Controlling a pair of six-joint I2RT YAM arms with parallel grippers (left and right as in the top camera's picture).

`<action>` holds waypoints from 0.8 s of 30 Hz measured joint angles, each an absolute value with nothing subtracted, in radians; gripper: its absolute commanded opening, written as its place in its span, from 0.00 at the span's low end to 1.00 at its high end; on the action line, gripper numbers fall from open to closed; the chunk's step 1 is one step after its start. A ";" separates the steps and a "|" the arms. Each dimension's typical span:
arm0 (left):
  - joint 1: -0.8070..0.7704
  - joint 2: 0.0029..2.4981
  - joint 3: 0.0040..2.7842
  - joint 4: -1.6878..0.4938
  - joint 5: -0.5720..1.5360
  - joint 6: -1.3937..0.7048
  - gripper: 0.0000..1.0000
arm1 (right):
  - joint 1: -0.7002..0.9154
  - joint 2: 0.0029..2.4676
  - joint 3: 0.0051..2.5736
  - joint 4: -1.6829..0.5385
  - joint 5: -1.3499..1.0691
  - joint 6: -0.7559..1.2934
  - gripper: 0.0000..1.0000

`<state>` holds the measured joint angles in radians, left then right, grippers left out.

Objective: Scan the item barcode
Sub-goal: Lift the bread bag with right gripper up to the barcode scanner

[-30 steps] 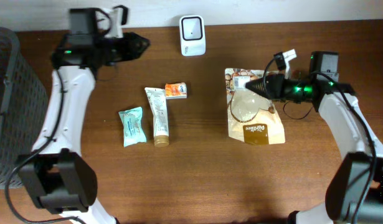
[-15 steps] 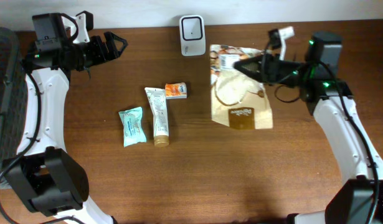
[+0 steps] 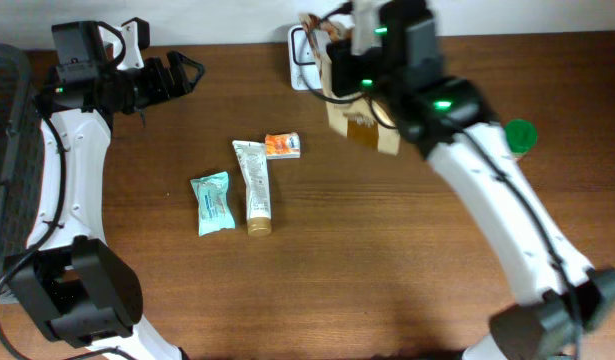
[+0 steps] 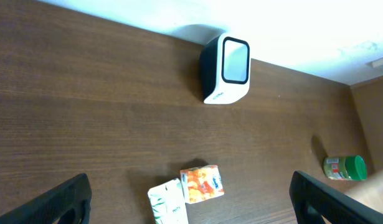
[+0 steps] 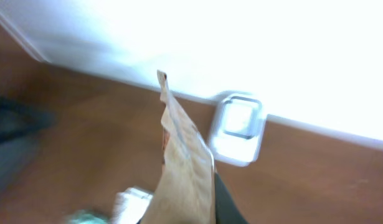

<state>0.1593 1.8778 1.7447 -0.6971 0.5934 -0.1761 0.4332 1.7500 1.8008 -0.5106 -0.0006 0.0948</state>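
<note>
My right gripper [image 3: 339, 72] is shut on the top edge of a tan and brown snack pouch [image 3: 363, 124] and holds it lifted off the table right beside the white barcode scanner [image 3: 301, 60], which the arm partly covers. In the right wrist view the pouch [image 5: 182, 155] stands edge-on in the right gripper [image 5: 207, 208], with the scanner [image 5: 239, 127] just behind it. My left gripper [image 3: 183, 74] hangs open and empty at the far left, apart from everything. Its wrist view shows the scanner [image 4: 225, 68] between the wide fingers [image 4: 66, 200].
An orange packet [image 3: 283, 146], a white tube [image 3: 255, 187] and a teal packet [image 3: 212, 203] lie left of centre. A green-lidded jar [image 3: 520, 135] stands at the right. A grey basket [image 3: 2, 150] sits off the table's left edge.
The right arm has lifted the pouch off the table and swung it left to the scanner. The left gripper drew back to the left and opened, then stayed still.
</note>
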 measured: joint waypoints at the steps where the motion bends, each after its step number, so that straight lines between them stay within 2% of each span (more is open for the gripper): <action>1: 0.159 1.878 1.745 -0.697 0.594 -0.176 0.99 | 0.450 1.776 1.802 -0.473 0.069 0.044 0.04; 5: 0.159 1.878 1.745 -0.698 0.593 -0.176 0.99 | 0.499 1.940 1.803 -0.286 0.326 -0.207 0.04; 10: 0.159 1.878 1.745 -0.698 0.594 -0.176 0.99 | 0.506 2.091 1.802 -0.121 0.480 -0.448 0.04; 20: 0.159 1.878 1.745 -0.699 0.594 -0.176 0.99 | 0.506 2.257 1.803 0.212 0.584 -0.862 0.04; 21: 0.160 1.878 1.745 -0.699 0.593 -0.176 0.99 | 0.506 2.297 1.803 0.237 0.584 -0.955 0.04; 24: 0.159 1.878 1.745 -0.699 0.594 -0.176 0.99 | 0.506 2.340 1.803 0.241 0.583 -1.026 0.04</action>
